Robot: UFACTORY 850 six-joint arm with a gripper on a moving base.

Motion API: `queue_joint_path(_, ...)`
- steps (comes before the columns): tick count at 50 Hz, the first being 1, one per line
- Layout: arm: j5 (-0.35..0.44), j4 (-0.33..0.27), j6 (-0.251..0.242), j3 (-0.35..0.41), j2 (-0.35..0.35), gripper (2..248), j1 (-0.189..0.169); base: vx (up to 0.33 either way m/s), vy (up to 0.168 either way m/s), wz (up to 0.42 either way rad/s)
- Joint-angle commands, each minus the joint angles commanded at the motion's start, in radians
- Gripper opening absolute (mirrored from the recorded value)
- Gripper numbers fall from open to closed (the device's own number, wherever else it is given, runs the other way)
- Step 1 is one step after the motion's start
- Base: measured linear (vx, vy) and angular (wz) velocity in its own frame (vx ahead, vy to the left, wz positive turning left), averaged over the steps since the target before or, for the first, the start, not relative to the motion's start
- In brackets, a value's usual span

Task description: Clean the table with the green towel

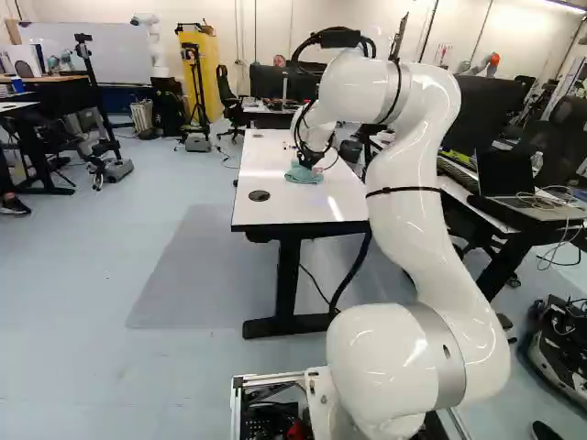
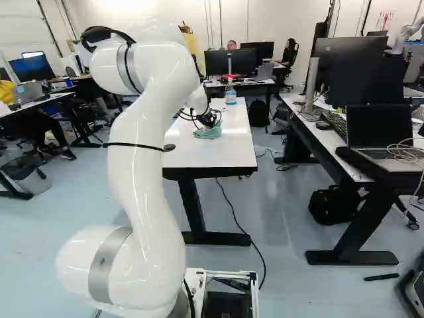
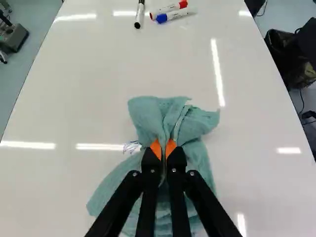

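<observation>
A robot's black jaws clench the green towel (image 3: 147, 112) between orange pads (image 3: 156, 149), the cloth bunched on a white tabletop (image 3: 74, 103) beside a small scribble (image 3: 131, 146). Three markers (image 3: 170, 8) lie ahead; a spray bottle (image 2: 230, 94) stands at the far end.

Three markers (image 3: 178, 14) lie near one another; an open laptop (image 2: 379, 127) stands near a keyboard (image 2: 335, 123).

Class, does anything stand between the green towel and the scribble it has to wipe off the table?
Nothing visible does. The green towel, pinched in the gripper, lies right beside the scribble, apparently touching it. The markers lie farther ahead, out of the way.
</observation>
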Motion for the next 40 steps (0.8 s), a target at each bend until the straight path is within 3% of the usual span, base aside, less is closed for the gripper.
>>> queue_joint_path(15, 0.000, 0.000, 0.000, -0.052, -0.036, 30, 0.029, 0.000, 0.000, 0.000)
queue_joint_path(40, 0.000, 0.000, 0.000, -0.013, -0.009, 30, 0.087, 0.000, 0.000, 0.000)
